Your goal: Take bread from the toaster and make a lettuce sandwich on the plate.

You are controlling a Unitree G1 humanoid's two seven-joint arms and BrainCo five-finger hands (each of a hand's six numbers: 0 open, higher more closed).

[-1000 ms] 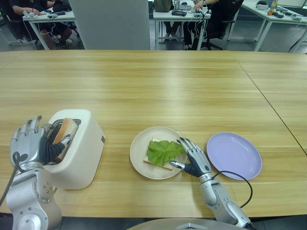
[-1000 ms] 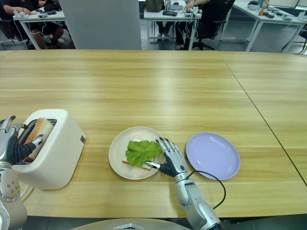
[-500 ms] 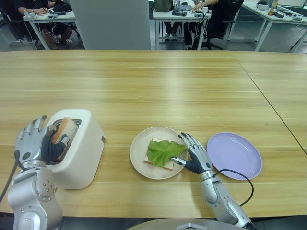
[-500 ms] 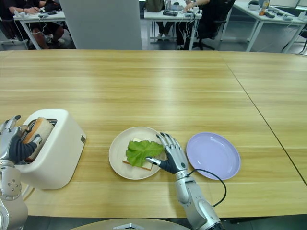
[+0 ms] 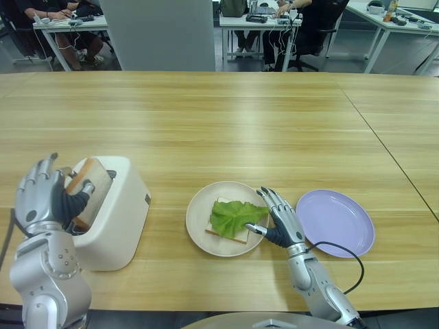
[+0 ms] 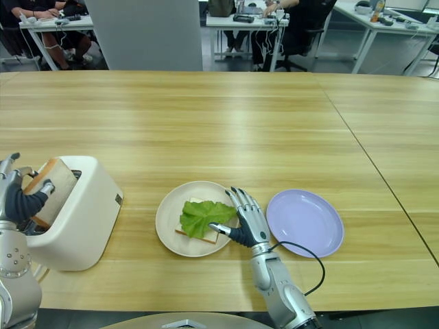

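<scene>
A white toaster (image 5: 120, 212) stands at the near left of the wooden table. My left hand (image 5: 42, 199) grips a slice of toasted bread (image 5: 90, 188), which is raised partly out of the toaster's slot and tilted. On the cream plate (image 5: 199, 226) lies another bread slice (image 5: 232, 236) with a green lettuce leaf (image 5: 233, 216) on top. My right hand (image 5: 280, 221) hovers open at the plate's right rim, its fingertips beside the lettuce.
An empty lilac plate (image 5: 336, 223) lies to the right of my right hand. A black cable (image 5: 343, 255) loops from the right wrist over the table. The wide far part of the table (image 5: 226, 116) is bare wood. Desks and chairs stand beyond it.
My left hand has closed on the bread slice and lifted it partly out of the toaster slot. The right hand has edged slightly up along the plate's rim.
</scene>
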